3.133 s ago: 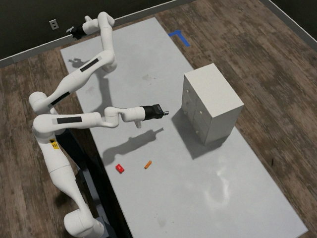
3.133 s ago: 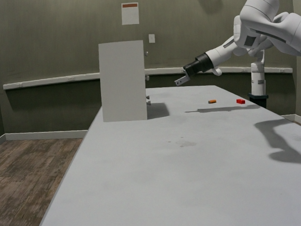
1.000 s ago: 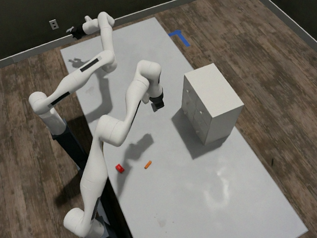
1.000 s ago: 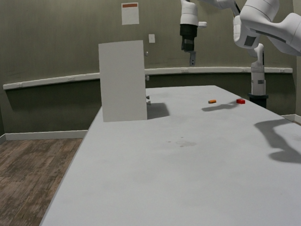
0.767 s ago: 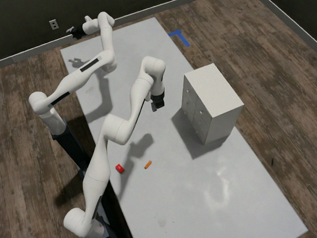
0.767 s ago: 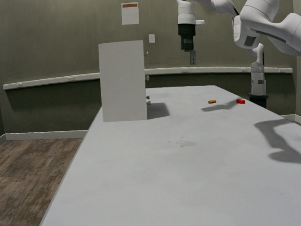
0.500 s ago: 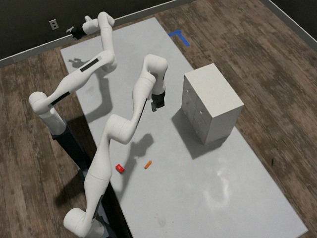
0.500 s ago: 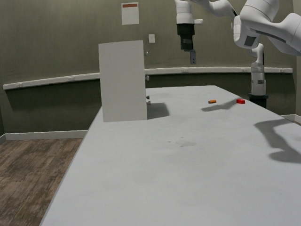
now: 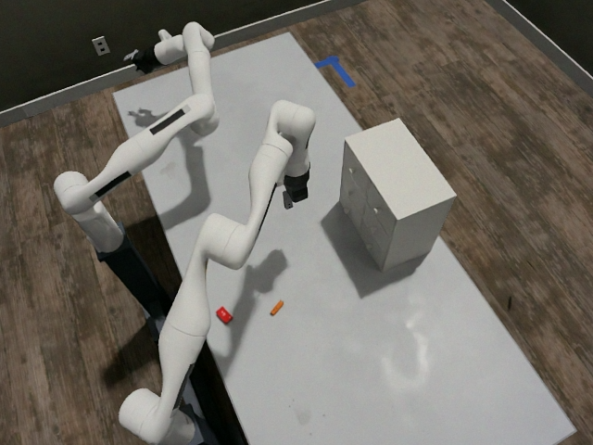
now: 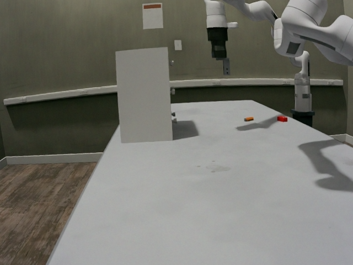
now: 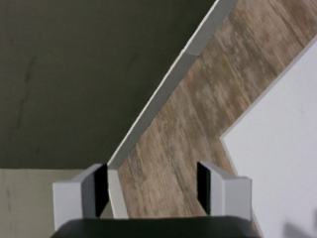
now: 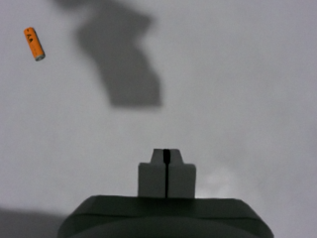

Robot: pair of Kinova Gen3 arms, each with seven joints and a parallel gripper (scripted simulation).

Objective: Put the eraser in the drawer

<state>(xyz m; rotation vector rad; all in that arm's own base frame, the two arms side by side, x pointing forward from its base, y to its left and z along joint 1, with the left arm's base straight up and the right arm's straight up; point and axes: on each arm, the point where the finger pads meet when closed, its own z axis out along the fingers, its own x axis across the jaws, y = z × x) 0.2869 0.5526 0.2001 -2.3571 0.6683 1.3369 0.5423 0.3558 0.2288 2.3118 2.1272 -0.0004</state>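
Our left gripper (image 9: 130, 55) (image 11: 153, 181) stands wide; our right gripper (image 9: 288, 201) (image 10: 226, 68) (image 12: 165, 166) is closed on nothing, above the table (image 9: 334, 335) (image 10: 182, 199); we see no certain eraser; the right wrist view shows an orange battery (image 9: 276, 308) (image 10: 249, 118) (image 12: 34, 44) but misses the red block (image 9: 223, 314) (image 10: 282, 118)

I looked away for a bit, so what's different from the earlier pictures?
The right tool swung from pointing toward the chest to pointing down. It didn't grab anything. The battery, red block, chest and left arm stayed put.
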